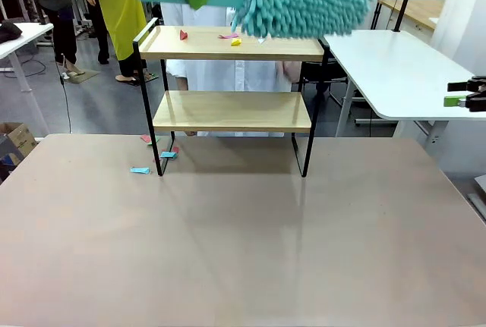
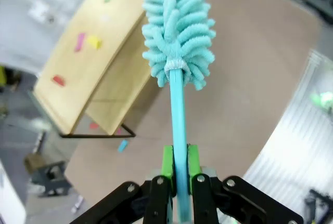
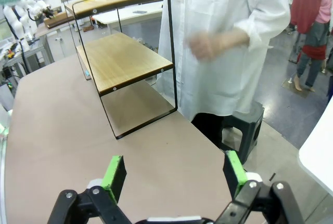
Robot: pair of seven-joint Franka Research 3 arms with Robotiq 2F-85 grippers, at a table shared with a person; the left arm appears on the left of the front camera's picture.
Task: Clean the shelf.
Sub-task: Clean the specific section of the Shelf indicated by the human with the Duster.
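Pale brown worktop, matte with a faint sheen, runs up to the shelf, which stands at its far side. A person in a white coat is just behind the shelf. Its two boards are smooth, light wood set in a thin black metal frame with raised rails at each end. On the top board lie a red scrap, a pink scrap and a yellow scrap, all small and papery. More scraps lie on the worktop beside the shelf's left foot.

The left fingers are clamped on the thin, flat turquoise plastic handle of a duster. Its fat head of soft, shaggy strands hangs in the air in front of the shelf, on the worktop side. The right fingers stand wide apart and hold nothing, well off to the right of the shelf.

Several things could go wrong from here. A sweep along the top board would probably only push the scraps over an edge, adding to the litter beside the shelf or sending it toward the person. The shaggy head could snag on a raised rail. The shelf looks light, so a hard press or sideways drag might slide or tip it. The slim, smooth handle could also twist between the pads under load.
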